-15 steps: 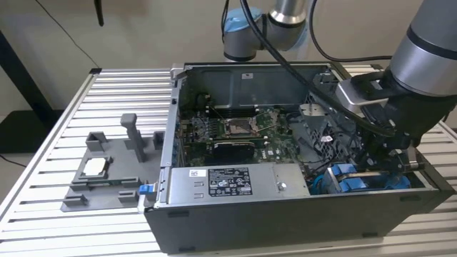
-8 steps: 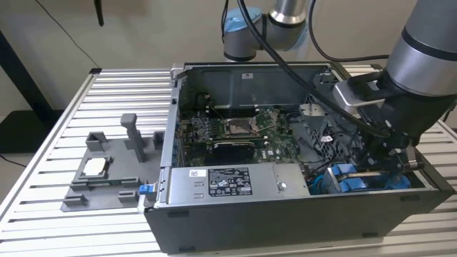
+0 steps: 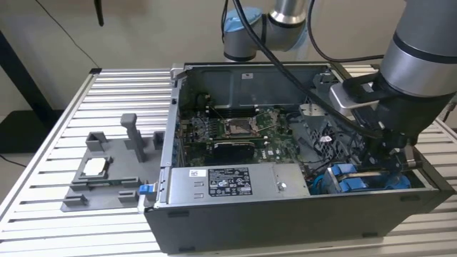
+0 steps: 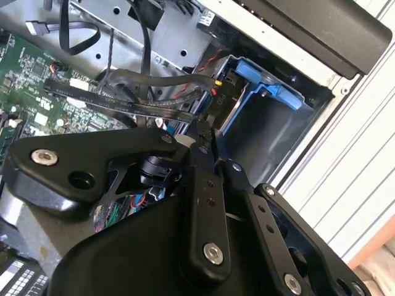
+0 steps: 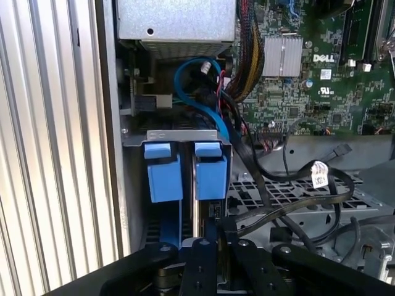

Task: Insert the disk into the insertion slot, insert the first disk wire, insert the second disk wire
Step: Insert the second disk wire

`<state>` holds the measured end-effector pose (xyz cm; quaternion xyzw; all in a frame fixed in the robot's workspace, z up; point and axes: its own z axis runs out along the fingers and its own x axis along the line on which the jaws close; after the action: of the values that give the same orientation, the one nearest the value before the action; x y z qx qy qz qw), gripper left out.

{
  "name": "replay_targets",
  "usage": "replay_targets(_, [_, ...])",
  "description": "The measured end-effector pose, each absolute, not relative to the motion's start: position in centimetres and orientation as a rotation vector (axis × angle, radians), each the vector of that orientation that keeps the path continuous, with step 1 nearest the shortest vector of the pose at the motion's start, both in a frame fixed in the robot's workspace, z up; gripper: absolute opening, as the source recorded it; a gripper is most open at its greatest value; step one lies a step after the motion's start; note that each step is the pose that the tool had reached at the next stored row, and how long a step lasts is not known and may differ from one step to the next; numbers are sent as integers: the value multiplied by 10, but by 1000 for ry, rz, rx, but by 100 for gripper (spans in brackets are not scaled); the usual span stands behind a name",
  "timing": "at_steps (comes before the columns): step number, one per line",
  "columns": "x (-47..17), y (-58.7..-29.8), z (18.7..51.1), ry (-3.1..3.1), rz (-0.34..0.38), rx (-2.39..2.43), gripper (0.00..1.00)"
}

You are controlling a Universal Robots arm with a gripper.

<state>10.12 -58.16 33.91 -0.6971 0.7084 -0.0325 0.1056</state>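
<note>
Here we find the disk (image 5: 211, 172) already seated in the insertion slot (image 5: 185, 137), at the corner of the open computer case (image 3: 300, 225) on the exterior view's right, with its blue carrier tabs (image 3: 350, 179) standing just above the grey cage. In the first wrist view we see two blue tabs side by side under the cage's metal lip, and a blue cable (image 5: 197, 86) looping just beyond them toward the power supply (image 3: 228, 182).

The gripper (image 5: 207, 237) hangs directly over the bay, its black fingers (image 4: 207, 185) drawn close together at the tips; we read them as closed, and in the second wrist view a black cable connector (image 4: 217, 98) sits just ahead of the tips beside the blue carrier, though we cannot tell whether the fingers actually pinch it.

Around this we see black cables (image 5: 296, 203) draped across the perforated cage wall, and the green motherboard (image 3: 243, 128) in the main cavity. Well apart, on the slatted table (image 3: 43, 176) at the exterior view's left, stands a grey fixture (image 3: 107, 171) with upright posts.
</note>
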Motion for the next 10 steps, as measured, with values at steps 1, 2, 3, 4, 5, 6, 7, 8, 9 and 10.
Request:
replay_targets(1, [101,-582,339,2087,-98,-2052,16])
replay_targets(2, [101,-582,339,2087,-98,-2052,16])
replay_targets(3, [100,-582,341,2088,-97,-2050,16])
replay_targets(4, [99,-582,343,2089,-94,-2047,16])
replay_targets(5, [98,-582,345,2089,-90,-2043,16])
replay_targets(6, [96,-582,347,2088,-86,-2039,16])
replay_targets(7, [95,-582,348,2088,-80,-2035,16])
replay_targets(8, [94,-582,350,2086,-74,-2031,16])
replay_targets(9, [93,-581,351,2085,-70,-2028,16])
replay_targets(10, [92,-581,353,2083,-65,-2026,16])
